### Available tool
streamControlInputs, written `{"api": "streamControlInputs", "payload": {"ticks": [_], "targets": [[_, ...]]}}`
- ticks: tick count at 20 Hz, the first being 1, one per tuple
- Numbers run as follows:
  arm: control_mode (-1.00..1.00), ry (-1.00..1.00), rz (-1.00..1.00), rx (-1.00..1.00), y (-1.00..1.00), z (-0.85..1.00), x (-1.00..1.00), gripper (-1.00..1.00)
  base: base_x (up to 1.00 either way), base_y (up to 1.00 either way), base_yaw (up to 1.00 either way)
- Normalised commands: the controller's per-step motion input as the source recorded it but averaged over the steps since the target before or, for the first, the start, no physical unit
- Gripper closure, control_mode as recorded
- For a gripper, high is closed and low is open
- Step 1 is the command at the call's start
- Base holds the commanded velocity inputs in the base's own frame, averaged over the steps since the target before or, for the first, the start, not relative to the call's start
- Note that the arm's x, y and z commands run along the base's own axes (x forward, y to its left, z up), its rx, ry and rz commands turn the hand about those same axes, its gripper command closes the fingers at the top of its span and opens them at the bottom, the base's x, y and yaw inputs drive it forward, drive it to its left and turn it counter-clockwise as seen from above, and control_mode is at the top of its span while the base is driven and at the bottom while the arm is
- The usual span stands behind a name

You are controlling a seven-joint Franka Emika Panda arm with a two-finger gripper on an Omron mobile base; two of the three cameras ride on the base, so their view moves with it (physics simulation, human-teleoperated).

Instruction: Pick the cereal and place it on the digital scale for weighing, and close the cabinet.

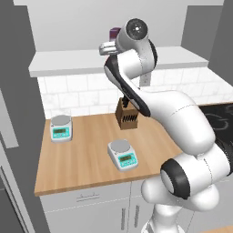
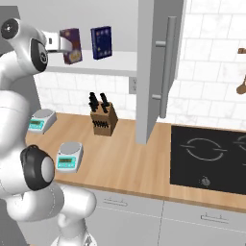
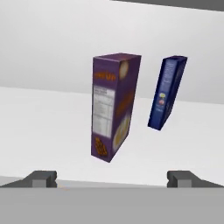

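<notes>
The cereal (image 3: pixel 113 107) is a tall purple box standing upright on the white shelf of the open cabinet (image 2: pixel 161 67). It also shows in the right base view as the cereal (image 2: pixel 72 47), and its top corner peeks out behind the arm as the cereal (image 1: pixel 113 32). My gripper (image 3: pixel 111 179) is open and faces the box from a short way off, with the box centred between the two fingertips (image 3: pixel 41 178) and nothing held. The hand is up at shelf height as my gripper (image 2: pixel 59 43) and my gripper (image 1: pixel 105 47). The digital scale (image 1: pixel 123 154) sits askew near the counter's front, seen too as the digital scale (image 2: pixel 69 156).
A dark blue box (image 3: pixel 167 92) stands just right of the cereal on the shelf. A second scale (image 1: pixel 61 127) sits square at the counter's left. A knife block (image 2: pixel 103 117) stands by the tiled wall. A black cooktop (image 2: pixel 211 158) lies to the right of the open cabinet door.
</notes>
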Motion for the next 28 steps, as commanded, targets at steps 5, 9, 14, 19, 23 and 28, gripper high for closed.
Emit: {"api": "streamControlInputs", "payload": {"ticks": [5,9,14,19,23,28], "targets": [[-1.00,0.00,-0.06,0.00,0.00,-0.02,0.24,-1.00,0.00,0.00,0.00],[-1.00,0.00,-0.05,0.00,0.01,0.00,0.18,-1.00,0.00,0.00,0.00],[-1.00,0.00,0.00,0.00,0.08,0.00,0.00,-1.00,0.00,0.00,0.00],[-1.00,0.00,0.00,0.00,0.16,0.00,0.00,-1.00,0.00,0.00,0.00],[-1.00,0.00,0.00,0.00,0.07,0.00,0.05,-1.00,0.00,0.00,0.00],[-1.00,0.00,0.00,0.00,0.01,0.00,0.14,-1.00,0.00,0.00,0.00]]}}
